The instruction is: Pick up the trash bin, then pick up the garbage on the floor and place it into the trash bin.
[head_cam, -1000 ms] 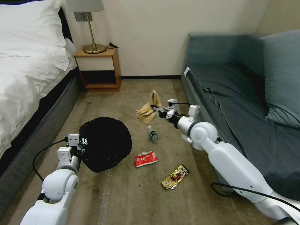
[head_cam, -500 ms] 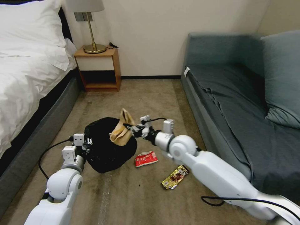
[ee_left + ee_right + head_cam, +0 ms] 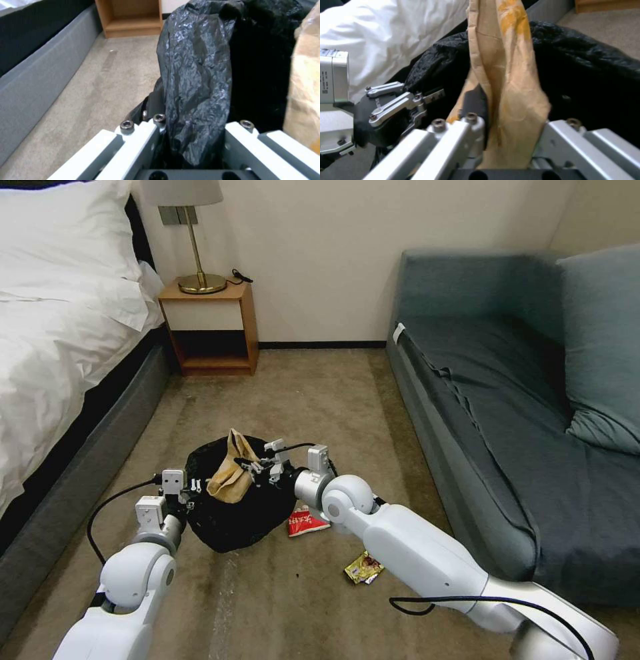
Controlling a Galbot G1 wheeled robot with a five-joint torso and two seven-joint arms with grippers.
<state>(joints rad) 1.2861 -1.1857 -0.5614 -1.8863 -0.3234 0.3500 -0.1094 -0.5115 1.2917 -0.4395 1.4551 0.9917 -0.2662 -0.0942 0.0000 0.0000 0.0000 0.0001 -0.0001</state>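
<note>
We record a carpeted floor (image 3: 280,593) between a bed (image 3: 60,333) on the robot's left and a grey sofa (image 3: 520,400) on its right, with a wooden nightstand (image 3: 210,327) and a lamp (image 3: 190,233) against the far wall.

The trash bin (image 3: 233,513) sits near the middle of the floor, its black liner bag (image 3: 196,82) covering everything we can see of it. The left gripper (image 3: 187,493) is at the bin's near-left rim; in the left wrist view its fingers (image 3: 140,132) are clamped on a fold of the liner, which runs up between them.

The tan paper bag (image 3: 230,473) hangs over the bin's opening, pinched at one edge by the right gripper (image 3: 250,470). In the right wrist view the paper fills the gap between the fingers (image 3: 470,125), with the liner directly behind it and the left gripper's linkage to one side. We cannot tell whether the paper touches the liner.

Just beside the bin, on the sofa side, lies the red-and-white wrapper (image 3: 303,523), partly covered by the right arm (image 3: 413,560). The gold-brown wrapper (image 3: 363,568) lies nearer the robot, also partly under that arm.
</note>
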